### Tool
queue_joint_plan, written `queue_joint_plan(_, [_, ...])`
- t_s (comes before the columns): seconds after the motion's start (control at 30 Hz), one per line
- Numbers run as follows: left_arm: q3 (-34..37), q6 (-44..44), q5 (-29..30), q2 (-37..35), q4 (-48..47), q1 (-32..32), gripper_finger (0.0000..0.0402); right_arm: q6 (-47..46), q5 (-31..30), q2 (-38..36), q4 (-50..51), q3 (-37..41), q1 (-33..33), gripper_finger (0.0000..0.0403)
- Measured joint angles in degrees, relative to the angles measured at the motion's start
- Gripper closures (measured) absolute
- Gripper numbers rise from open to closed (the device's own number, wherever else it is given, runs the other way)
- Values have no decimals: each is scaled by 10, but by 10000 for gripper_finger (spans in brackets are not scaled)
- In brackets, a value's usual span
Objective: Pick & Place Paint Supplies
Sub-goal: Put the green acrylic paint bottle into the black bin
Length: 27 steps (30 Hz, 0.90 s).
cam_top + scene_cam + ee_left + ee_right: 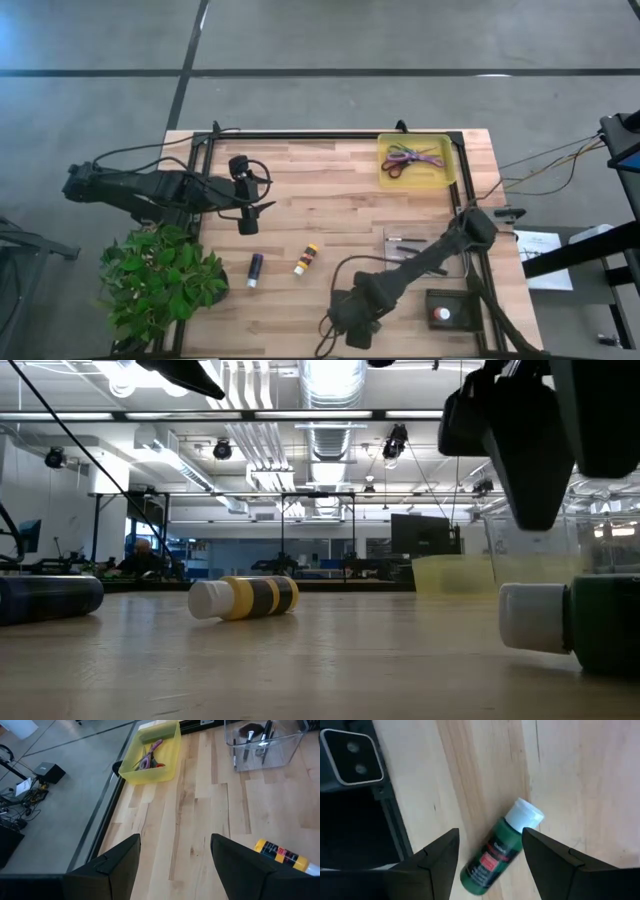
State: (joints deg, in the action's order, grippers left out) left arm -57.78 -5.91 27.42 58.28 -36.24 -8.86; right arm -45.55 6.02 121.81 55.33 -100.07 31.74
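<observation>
A green paint bottle (492,855) with a white cap (525,815) lies on its side on the wood near the table's near edge. My right gripper (490,867) hangs above it, open, one finger on each side, touching nothing; the low view shows the gripper (545,480) clear above the bottle (575,625). A yellow bottle (306,258) and a purple bottle (255,268) lie on their sides at the middle left. Scissors (410,158) lie in the yellow tray (442,170). My left gripper (250,198) waits open above the table's left part.
A clear container (425,245) with dark brushes stands right of centre. A black box with a red paint bottle in it sits at the near right corner. A leafy potted plant (160,280) fills the near left corner. Bare wood lies in the middle.
</observation>
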Motion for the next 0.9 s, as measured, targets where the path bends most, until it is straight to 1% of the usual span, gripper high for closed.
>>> queue_joint_plan(0.07, [0, 1, 0, 0, 0, 0, 154, 1, -2, 20, 17, -23, -1, 187])
queue_joint_plan(0.17, [0, 1, 0, 0, 0, 0, 154, 1, -23, 37, 40, -42, -6, 187])
queue_joint_plan(0.27, [0, 1, 0, 0, 0, 0, 154, -8, -45, 37, 59, -45, -15, 187])
queue_joint_plan(0.37, [0, 1, 0, 0, 0, 0, 154, -13, -45, 37, 54, -34, -23, 187])
queue_joint_plan(0.5, [0, 2, 0, 0, -3, 0, 154, -16, -13, 38, 28, -14, -32, 187])
queue_joint_plan(0.7, [0, 4, 0, 0, -11, 0, 154, -17, -9, 38, 26, -4, -36, 187])
queue_joint_plan(0.9, [0, 5, 0, 0, -13, 0, 154, -26, 20, 38, -23, 25, -37, 187])
